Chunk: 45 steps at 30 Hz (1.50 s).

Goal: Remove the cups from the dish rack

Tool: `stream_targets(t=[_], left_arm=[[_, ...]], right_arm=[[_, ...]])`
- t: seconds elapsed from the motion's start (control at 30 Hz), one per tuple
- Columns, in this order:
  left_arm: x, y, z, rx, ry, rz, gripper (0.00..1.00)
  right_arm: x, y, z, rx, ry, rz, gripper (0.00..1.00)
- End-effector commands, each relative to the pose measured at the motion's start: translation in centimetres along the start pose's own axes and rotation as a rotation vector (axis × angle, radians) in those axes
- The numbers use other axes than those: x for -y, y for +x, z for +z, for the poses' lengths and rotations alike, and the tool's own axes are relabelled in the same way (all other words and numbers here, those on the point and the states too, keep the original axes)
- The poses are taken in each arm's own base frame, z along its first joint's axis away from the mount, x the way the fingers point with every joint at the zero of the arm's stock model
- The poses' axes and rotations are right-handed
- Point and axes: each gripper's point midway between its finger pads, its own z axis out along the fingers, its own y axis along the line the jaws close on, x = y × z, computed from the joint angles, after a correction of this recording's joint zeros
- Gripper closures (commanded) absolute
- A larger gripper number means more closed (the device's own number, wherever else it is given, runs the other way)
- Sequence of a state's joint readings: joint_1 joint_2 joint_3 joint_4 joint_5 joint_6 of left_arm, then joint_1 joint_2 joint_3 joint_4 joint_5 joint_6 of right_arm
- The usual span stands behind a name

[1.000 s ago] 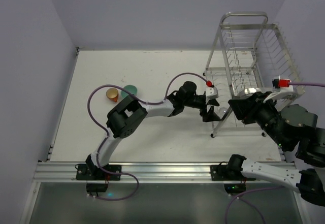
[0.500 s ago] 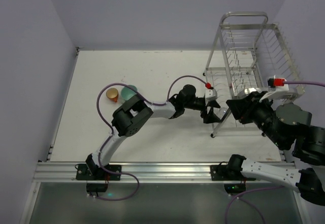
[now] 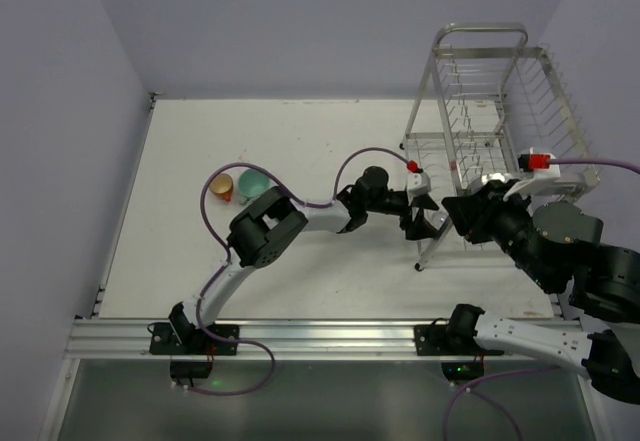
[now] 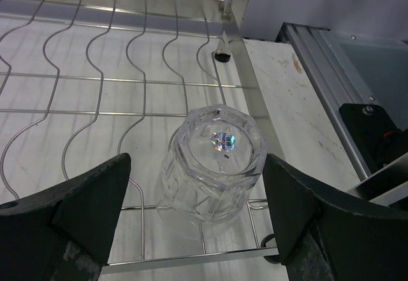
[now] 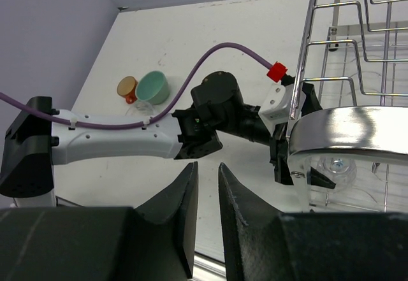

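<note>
A clear glass tumbler (image 4: 213,160) stands upside down on the lower wire shelf of the silver dish rack (image 4: 229,39), near its front corner. My left gripper (image 4: 196,172) is open, one finger on each side of the tumbler with a gap to each. In the top view that gripper (image 3: 425,219) reaches into the dish rack (image 3: 480,29) from the left. The orange-red mug (image 3: 221,186) and the mint-green mug (image 3: 253,183) sit together on the table at the left. My right gripper (image 5: 207,166) hovers by the rack's front with only a narrow gap between its fingers and nothing in it.
The rack's shiny front bar (image 5: 338,125) lies just right of my right gripper, with the tumbler (image 5: 335,169) behind it. My left arm and its purple cable (image 3: 300,216) stretch across the middle of the table. Purple walls close the left and back.
My left gripper has stayed in the rack's lower tier and around the tumbler. The right gripper's fingers have drawn closer together and the right arm has shifted slightly left.
</note>
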<state>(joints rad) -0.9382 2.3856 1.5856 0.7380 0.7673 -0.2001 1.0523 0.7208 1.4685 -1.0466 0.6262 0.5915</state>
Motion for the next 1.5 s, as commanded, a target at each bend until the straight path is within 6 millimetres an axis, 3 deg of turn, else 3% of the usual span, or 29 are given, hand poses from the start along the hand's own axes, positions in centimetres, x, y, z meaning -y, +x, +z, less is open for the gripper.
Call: stream_targets(t=[0.0,0.17,0.2,0.3,0.47,0.57,0.73,0.97,1.1,1.33,1.47], left_arm=[[0.0,-1.8,1.1,0.055,0.007,0.053,0.14],[-0.1,-1.6,1.5,0.045,-0.013,0.063,0.24],[-0.1,-1.7,1.5,0.048,-0.018,0.066,0.34],[-0.4,-1.9,1.5,0.053,-0.054,0.075,0.52],[-0.5,-2.3,1.1,0.06,-0.081,0.087,0.63],[-0.3,-3.7,0.7,0.092,-0.096,0.105,0.71],[-0.4,-8.2,-0.3,0.194,-0.151,0.129,0.82],[-4.1,-15.7,-5.8,0.438,-0.262,0.015,0.91],[-4.4,-19.0,-9.4,0.579,-0.196,-0.105,0.93],[-5.0,-21.4,-15.3,0.69,-0.173,-0.307,1.0],[-5.0,-22.6,-20.7,0.783,-0.172,-0.487,1.0]], right_arm=[[-0.2,0.0,0.6,0.005,0.015,-0.001,0.79],[0.0,-0.1,0.6,0.008,0.023,-0.004,0.8],[0.0,0.0,0.6,0.008,0.022,-0.004,0.81],[0.0,0.0,0.6,0.007,0.025,-0.006,0.82],[0.2,-0.1,0.5,0.01,0.03,-0.007,0.82],[0.1,0.0,0.6,0.006,0.029,-0.004,0.83],[0.1,0.0,0.7,0.008,0.033,-0.007,0.84],[0.0,-0.4,0.7,0.02,0.032,-0.008,0.86],[-0.1,-0.4,0.9,0.019,0.033,-0.01,0.86],[-0.5,-0.2,1.4,0.021,0.024,-0.015,0.87],[-1.8,0.1,2.3,0.011,-0.008,-0.023,0.87]])
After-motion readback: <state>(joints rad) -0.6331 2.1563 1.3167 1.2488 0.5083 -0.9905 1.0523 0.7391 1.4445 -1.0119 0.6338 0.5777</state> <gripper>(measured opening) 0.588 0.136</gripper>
